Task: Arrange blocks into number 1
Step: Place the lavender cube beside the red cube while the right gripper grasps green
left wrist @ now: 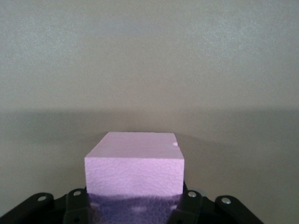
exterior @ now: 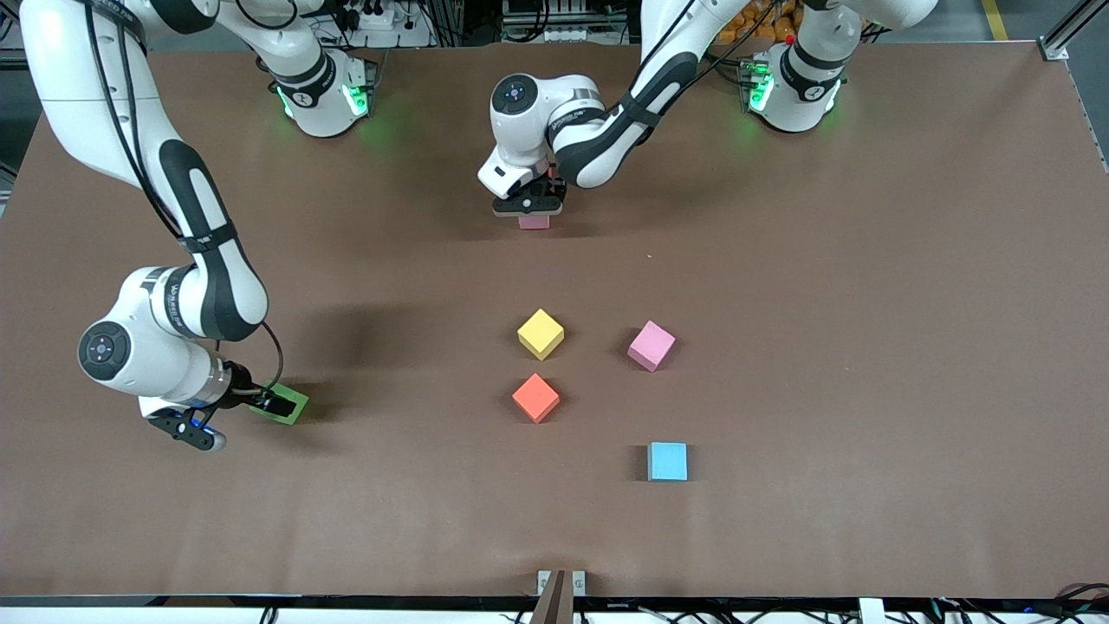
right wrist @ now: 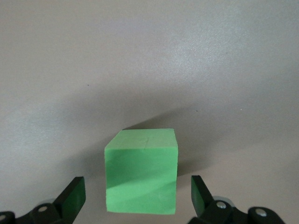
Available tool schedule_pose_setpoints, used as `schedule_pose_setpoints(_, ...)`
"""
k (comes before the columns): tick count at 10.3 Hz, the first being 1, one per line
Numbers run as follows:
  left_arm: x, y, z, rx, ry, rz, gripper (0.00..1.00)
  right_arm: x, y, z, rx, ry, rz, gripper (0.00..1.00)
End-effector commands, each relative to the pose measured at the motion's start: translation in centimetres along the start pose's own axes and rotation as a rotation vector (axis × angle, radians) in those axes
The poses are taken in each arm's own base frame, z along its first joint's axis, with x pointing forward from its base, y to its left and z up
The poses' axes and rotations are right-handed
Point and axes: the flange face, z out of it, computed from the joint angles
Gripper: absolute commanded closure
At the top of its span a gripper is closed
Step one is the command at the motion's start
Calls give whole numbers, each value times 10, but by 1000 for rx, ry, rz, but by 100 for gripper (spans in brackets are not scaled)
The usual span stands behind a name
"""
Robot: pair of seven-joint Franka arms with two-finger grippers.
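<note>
My left gripper is shut on a pink block, low at the table's middle stretch near the robots' bases; whether the block touches the table I cannot tell. My right gripper stands open around the green block, which sits on the table toward the right arm's end, with a gap on each side to the fingers. Mid-table lie a yellow block, a red block nearer the front camera, and a second pink block beside the yellow one.
A light blue block lies nearer the front camera than the second pink block. A small bracket sits at the table's front edge. The brown table stretches wide toward the left arm's end.
</note>
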Motion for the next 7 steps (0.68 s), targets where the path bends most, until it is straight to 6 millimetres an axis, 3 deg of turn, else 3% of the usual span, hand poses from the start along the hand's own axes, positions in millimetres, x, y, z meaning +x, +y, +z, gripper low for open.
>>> schedule_pose_setpoints(1,-3,2,2,4,14,27,100,7,-2,6,9,23,-19,0)
schedule_pose_setpoints(2,-6,4,1,1,12,41,73,6,-1,11,7,19,-20,0)
schedule_pose_setpoints(3,-6,4,1,1,12,54,1,6,-1,15,5,15,-20,1)
schedule_pose_setpoints(5,-5,5,-3,-3,16,47,0,5,-1,20,0,10,-23,15)
schedule_pose_setpoints(6,-1,7,-10,-15,25,36,0,5,-1,19,1,11,-35,29)
schedule_pose_setpoints(7,8,6,-31,-34,48,23,0,3,1,23,-3,2,-60,50)
